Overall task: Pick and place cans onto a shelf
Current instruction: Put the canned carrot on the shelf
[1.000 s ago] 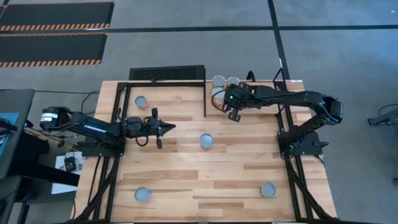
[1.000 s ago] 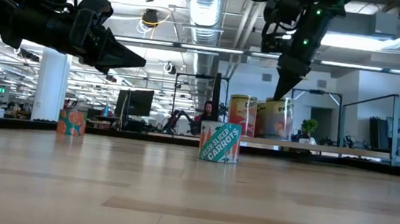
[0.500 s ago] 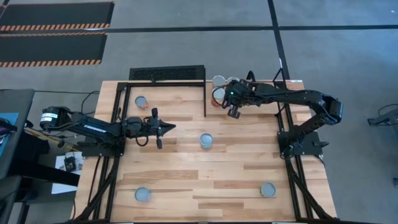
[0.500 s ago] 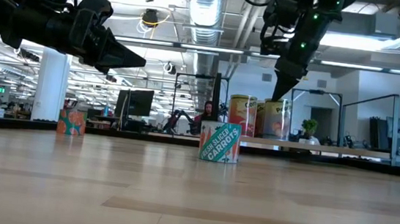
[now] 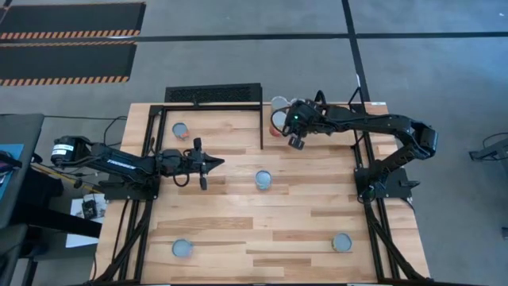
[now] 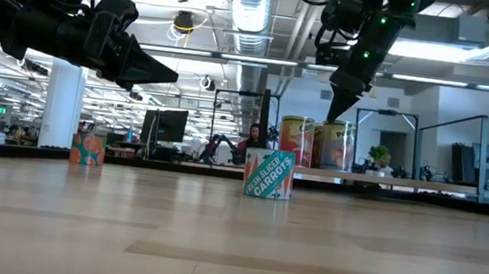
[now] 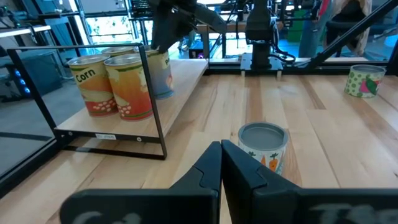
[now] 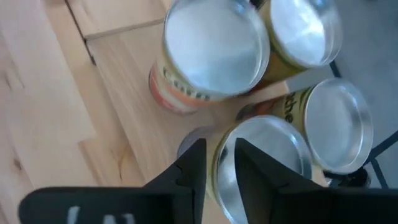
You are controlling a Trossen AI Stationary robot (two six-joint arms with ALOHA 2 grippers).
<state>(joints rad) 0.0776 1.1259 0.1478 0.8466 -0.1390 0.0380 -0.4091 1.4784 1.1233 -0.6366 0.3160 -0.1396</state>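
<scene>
Standing on the shelf (image 7: 180, 93): four cans, among them a corn can (image 7: 91, 84), clustered at its end. Hovering just above that cluster: the right gripper (image 5: 295, 141), fingers parted a little and gripping nothing, apparently done setting down the nearest shelf can (image 8: 264, 158). Waiting well clear of the shelf, over the bare wood: the left gripper (image 5: 213, 164), pinched shut and empty. Remaining off the shelf on the table (image 5: 238, 230): four tins, including a sliced carrots can (image 6: 269, 174) nearest the shelf. Judging roughly half finished.

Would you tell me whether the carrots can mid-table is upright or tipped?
Upright: the carrots can stands on its base, lid facing up.
</scene>
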